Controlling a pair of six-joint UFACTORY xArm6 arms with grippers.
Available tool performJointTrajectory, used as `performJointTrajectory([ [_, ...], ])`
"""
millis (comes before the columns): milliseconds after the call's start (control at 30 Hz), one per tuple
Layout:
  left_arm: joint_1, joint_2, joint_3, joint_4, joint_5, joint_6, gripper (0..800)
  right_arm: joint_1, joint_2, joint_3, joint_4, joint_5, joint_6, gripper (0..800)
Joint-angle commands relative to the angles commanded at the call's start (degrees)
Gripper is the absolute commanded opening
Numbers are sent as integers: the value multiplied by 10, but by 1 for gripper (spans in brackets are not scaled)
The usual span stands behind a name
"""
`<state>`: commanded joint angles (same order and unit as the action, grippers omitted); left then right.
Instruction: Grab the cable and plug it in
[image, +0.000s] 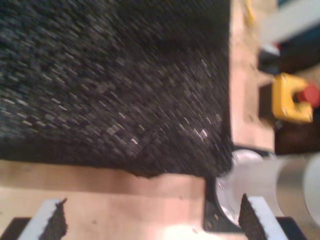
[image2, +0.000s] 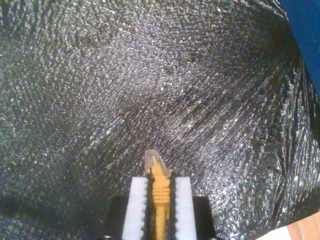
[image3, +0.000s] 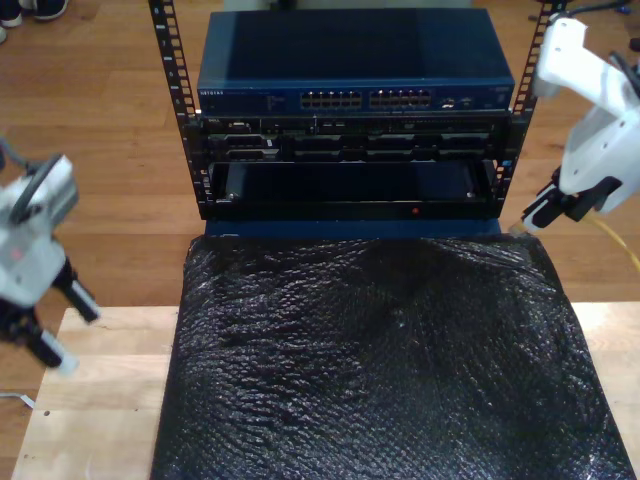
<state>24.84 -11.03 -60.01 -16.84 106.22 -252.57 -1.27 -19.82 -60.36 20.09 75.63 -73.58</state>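
a: the cable (image2: 159, 197) — where is it?
b: pinched between the white pads (image2: 137, 207) of my second pincer (image2: 160, 192). its clear plug (image2: 153, 160) pokes out just past the pad tips, with the yellow boot (image2: 159, 189) clamped between them, all above the black bubble-wrap sheet (image2: 150, 90).
a: and in the exterior view?
b: nearest, the wooden tabletop (image3: 100, 370) carries that black sheet (image3: 380, 360). my first pincer (image3: 62, 327) hangs at the exterior view's left, over the tabletop's edge, its fingers spread wide and gripping nothing; its own camera shows bare wood between the pads (image: 50, 220).
a: further back?
b: my second pincer (image3: 530, 215) is at the exterior view's right, near the sheet's far corner, a bit of yellow cable (image3: 612, 235) trailing beside it. beyond the sheet stands the rack (image3: 180, 120) with the blue network switch (image3: 355, 70) on top, its ports (image3: 365, 100) facing the tabletop.
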Motion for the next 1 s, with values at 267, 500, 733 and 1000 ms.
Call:
performJointTrajectory([
  [267,31,-59,80,83,3,92,799,30,22,2,-36,-11,20,0],
  [500,34,-125,174,195,3,164,799,30,31,2,-36,-12,24,0],
  [733,118,-139,236,244,-2,252,799,31,33,2,-35,-12,25,0],
  [1000,187,-141,298,290,-26,327,799,34,33,4,-34,-12,25,0],
])
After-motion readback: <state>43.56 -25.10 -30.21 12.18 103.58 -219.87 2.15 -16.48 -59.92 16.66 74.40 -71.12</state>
